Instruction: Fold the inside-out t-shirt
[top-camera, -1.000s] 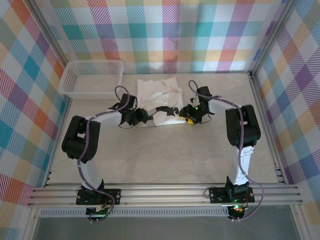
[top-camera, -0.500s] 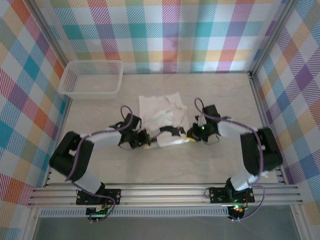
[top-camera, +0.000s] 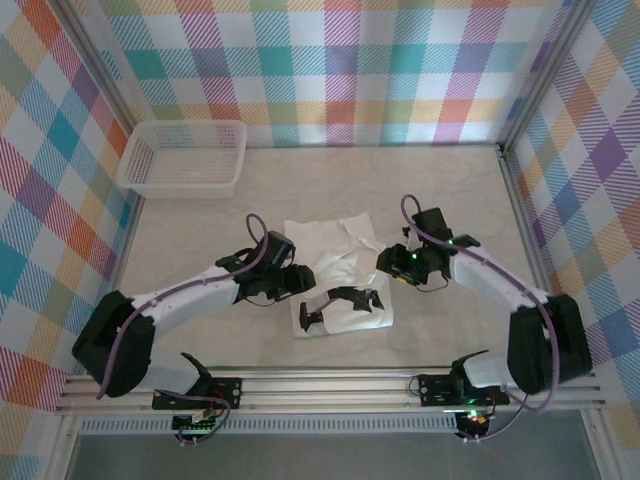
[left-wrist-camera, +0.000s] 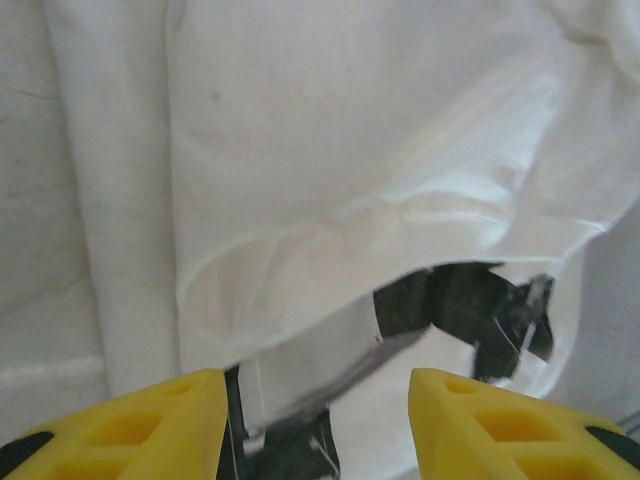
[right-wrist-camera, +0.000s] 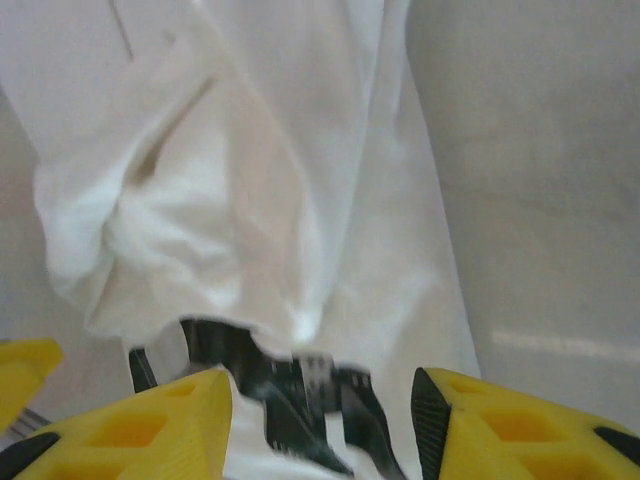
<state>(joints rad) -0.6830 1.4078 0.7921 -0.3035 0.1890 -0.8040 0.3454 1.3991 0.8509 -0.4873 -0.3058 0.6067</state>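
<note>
The white t-shirt (top-camera: 335, 250) lies crumpled in the middle of the table, with a black printed patch (top-camera: 348, 300) showing on its near part. My left gripper (top-camera: 303, 281) hovers at the shirt's left edge. In the left wrist view its yellow fingers (left-wrist-camera: 130, 425) stand wide apart over the fabric (left-wrist-camera: 350, 140), nothing between them. My right gripper (top-camera: 386, 262) is at the shirt's right edge. It is open too, its fingers (right-wrist-camera: 520, 420) apart above the cloth (right-wrist-camera: 250, 180) and the black print (right-wrist-camera: 290, 385).
A white mesh basket (top-camera: 182, 158) stands at the back left corner. Checked walls close in the table on three sides, and a metal rail (top-camera: 330, 385) runs along the near edge. Bare tabletop (top-camera: 460, 200) lies right of the shirt.
The shirt's near part has come toward the front edge and now shows its black print. Both grippers have let go of the cloth and stand open at its sides.
</note>
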